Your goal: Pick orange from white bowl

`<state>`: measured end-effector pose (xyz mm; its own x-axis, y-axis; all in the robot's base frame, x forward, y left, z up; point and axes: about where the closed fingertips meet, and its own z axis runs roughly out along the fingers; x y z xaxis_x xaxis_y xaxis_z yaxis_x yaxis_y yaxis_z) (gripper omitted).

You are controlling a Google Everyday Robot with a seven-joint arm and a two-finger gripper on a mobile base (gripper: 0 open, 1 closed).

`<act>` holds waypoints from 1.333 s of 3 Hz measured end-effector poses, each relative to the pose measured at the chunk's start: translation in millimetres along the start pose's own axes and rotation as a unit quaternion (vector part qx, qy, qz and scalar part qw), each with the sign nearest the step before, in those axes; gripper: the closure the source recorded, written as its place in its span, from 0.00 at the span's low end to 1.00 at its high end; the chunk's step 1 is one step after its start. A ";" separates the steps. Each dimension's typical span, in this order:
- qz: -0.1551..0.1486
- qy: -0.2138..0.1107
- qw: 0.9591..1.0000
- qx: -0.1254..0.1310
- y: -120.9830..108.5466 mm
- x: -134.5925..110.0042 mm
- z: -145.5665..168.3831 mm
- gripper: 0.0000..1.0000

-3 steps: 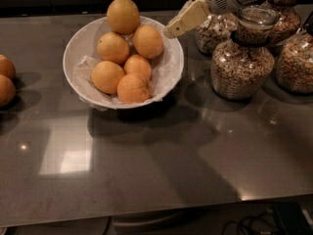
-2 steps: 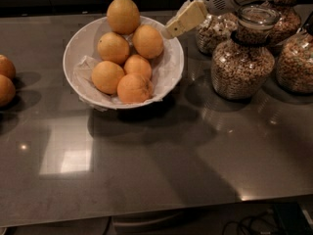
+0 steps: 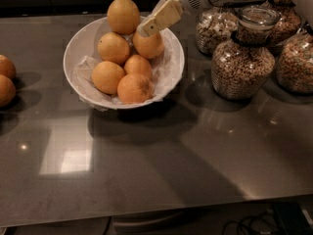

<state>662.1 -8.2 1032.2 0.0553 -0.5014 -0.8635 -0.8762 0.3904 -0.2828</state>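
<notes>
The large, egg-shaped, yellow-orange dimpled orange [image 3: 123, 15] is seen unlifted at 12 o'clock in the wide white paper-lined bowl [image 3: 172, 68]. The cream-coloured hand [image 3: 147, 29] is held at 2 o'clock, just beside it; spread or pressed together cannot be told. Grasping and lifting are judged left.

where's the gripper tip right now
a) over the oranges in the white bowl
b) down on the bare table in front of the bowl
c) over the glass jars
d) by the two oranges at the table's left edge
a: the gripper hangs over the white bowl, with its tip right at the back-right orange in the pile.
</notes>
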 end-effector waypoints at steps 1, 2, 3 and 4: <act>-0.007 -0.020 1.000 -0.019 6.0 -16.2 14.4 0.00; -0.017 -0.035 0.998 -0.048 14.5 -36.8 39.6 0.00; -0.017 -0.035 0.998 -0.048 14.4 -36.7 40.1 0.00; -0.010 -0.034 0.998 -0.045 8.8 -32.3 49.6 0.00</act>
<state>676.4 49.7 1036.9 0.1018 -0.4538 -0.8853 -0.9142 0.3083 -0.2632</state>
